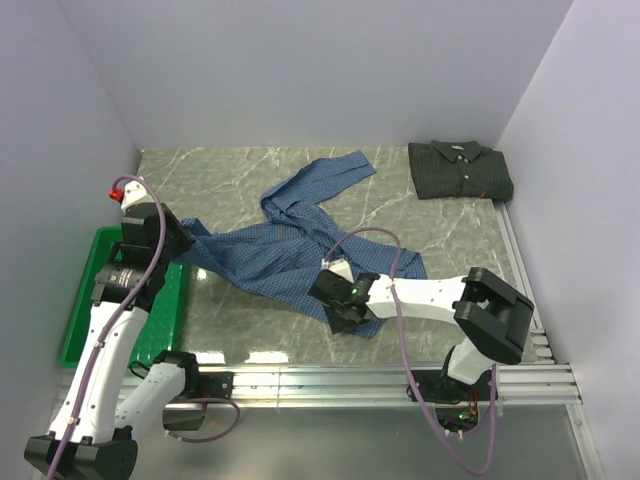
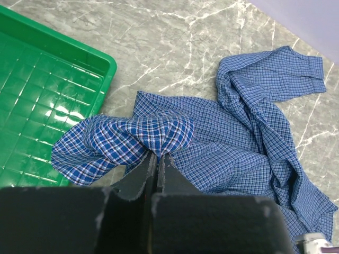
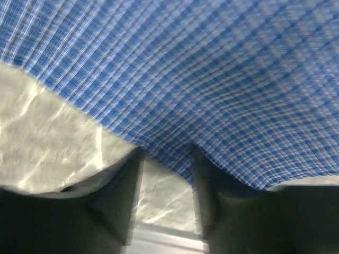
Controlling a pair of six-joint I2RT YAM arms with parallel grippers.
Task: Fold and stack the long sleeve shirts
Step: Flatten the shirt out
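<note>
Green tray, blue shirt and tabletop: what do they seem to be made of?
Tray: likely glossy plastic; a moulded grid with bright glare. Shirt: soft woven cloth; fine checks, limp folds. Tabletop: grey, white-veined, marble-look, perhaps only a printed surface.

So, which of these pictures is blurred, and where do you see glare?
Right wrist view: soft and smeared, the checks of the blue shirt streak, and the table looks washed out. Left wrist view: sharp, with bright glare patches on the green tray. Top view: clear, with pale reflections on the table along its near edge.
</note>
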